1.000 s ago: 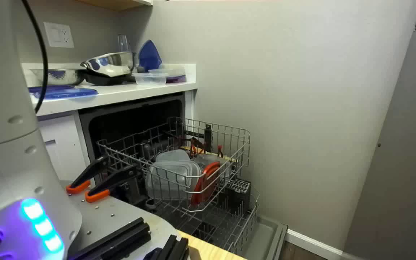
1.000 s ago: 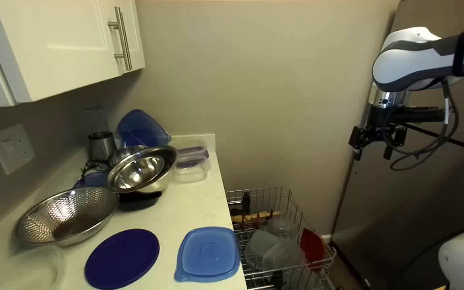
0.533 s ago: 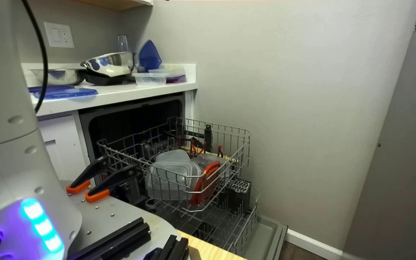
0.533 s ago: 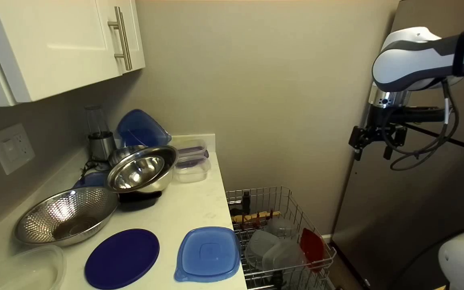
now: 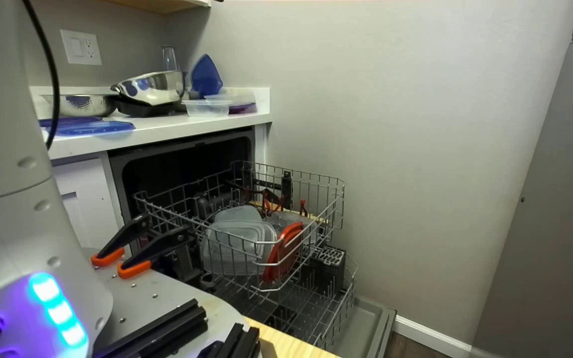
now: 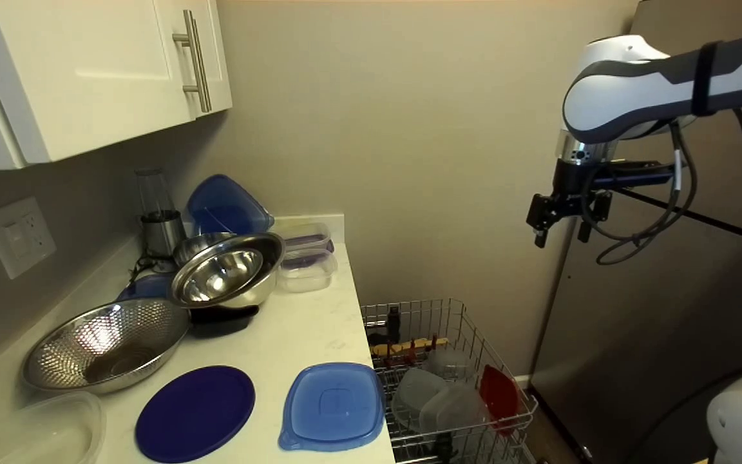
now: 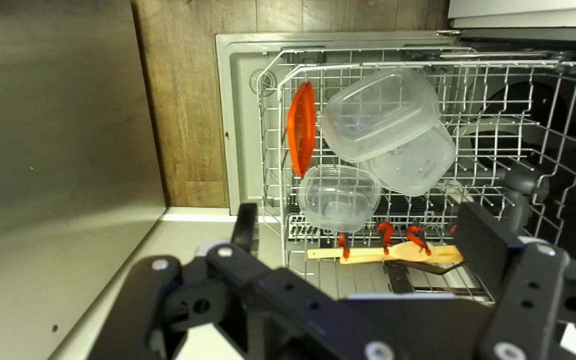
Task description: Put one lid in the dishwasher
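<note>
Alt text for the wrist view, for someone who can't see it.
Open gripper, holding nothing, above an open dishwasher with its wire rack pulled out. The rack holds an orange plastic piece, translucent containers and tan utensils. At left, a metal panel.

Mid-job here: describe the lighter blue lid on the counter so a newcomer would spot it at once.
Find the white counter over the open dishwasher. At its front edge, in an exterior view, the lighter blue lid lies flat, with the dark blue lid farther back. Ours is squarish with rounded corners; that darker neighbour is round.
</note>
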Available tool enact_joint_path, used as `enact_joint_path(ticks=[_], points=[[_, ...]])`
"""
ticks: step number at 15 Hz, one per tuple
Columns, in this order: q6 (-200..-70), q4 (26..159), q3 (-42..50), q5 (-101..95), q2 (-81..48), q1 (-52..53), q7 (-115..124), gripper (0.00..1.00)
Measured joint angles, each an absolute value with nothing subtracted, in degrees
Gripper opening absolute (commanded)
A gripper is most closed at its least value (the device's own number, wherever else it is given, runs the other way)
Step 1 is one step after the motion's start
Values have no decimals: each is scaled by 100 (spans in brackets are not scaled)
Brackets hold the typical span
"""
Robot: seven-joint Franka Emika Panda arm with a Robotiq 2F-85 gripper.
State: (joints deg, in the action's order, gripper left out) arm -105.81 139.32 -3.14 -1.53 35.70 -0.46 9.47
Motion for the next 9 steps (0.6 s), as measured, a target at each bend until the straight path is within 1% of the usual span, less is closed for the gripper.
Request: enact_joint_path(ticks=[3,9], points=[[-10876,13694,-407,293,3205,242,947,100],[-11420,13457,-401,2366,2491,908,791,100]])
